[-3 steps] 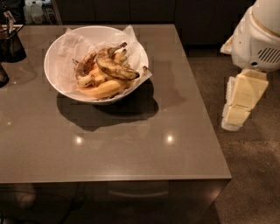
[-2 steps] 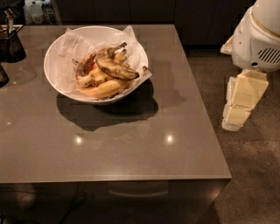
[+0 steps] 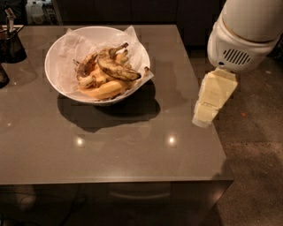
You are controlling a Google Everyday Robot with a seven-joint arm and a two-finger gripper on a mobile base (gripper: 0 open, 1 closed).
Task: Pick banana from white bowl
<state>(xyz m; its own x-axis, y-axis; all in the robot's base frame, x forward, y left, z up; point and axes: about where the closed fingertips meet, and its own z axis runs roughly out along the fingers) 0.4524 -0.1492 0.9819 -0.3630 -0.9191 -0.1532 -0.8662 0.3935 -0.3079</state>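
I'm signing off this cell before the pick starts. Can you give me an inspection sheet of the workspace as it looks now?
Surface: glossy grey table, with light spots reflected on it.
Job's things: the dark mottled banana lies on top of the pile in the white bowl, on the table's far left part.
Clutter: yellower bananas and crumpled paper in the bowl; dark container at the far left corner.
Grippers: the gripper hangs at the table's right edge, well apart from the bowl.
Cables: dark cables at the lower left, below the table top.
Surroundings: speckled floor on the right; dark cabinets behind.
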